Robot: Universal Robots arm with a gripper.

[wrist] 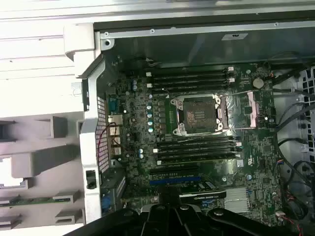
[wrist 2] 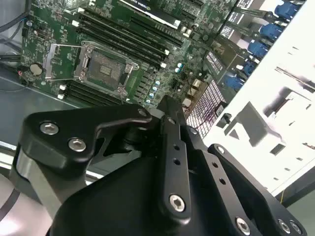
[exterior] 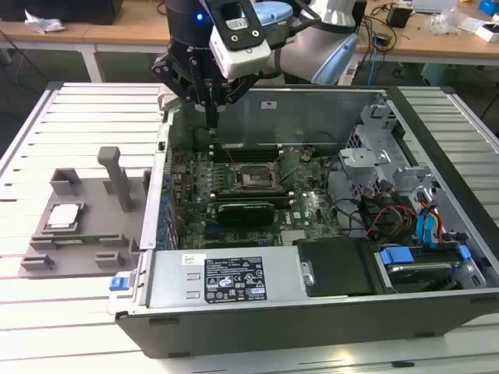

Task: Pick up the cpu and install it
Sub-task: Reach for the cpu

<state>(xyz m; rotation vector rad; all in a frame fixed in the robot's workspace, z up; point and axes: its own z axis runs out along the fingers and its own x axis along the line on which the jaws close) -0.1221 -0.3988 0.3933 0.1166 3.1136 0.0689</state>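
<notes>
The cpu [exterior: 64, 216], a small silvery square chip, lies flat in the grey plastic tray [exterior: 93, 234] at the exterior view's left, outside the computer case. My gripper [exterior: 212, 118] hangs over the back left corner of the open case, well apart from the cpu, its fingers drawn together with nothing between them. The black motherboard socket [exterior: 253, 178] sits empty a little beyond the gripper, with its metal load plate folded open. Both wrist views show the empty socket [wrist 2: 104, 69] [wrist: 199, 114] past the dark gripper body [wrist 2: 170, 105] [wrist: 170, 205].
The case's metal walls [exterior: 160, 148] ring the green motherboard [exterior: 312, 206]. Memory slots [wrist: 192, 78] flank the socket. A drive cage [exterior: 374, 148], cables [exterior: 390, 214] and blue connectors [exterior: 429, 226] crowd the exterior view's right. An upright grey post [exterior: 117, 175] stands on the tray.
</notes>
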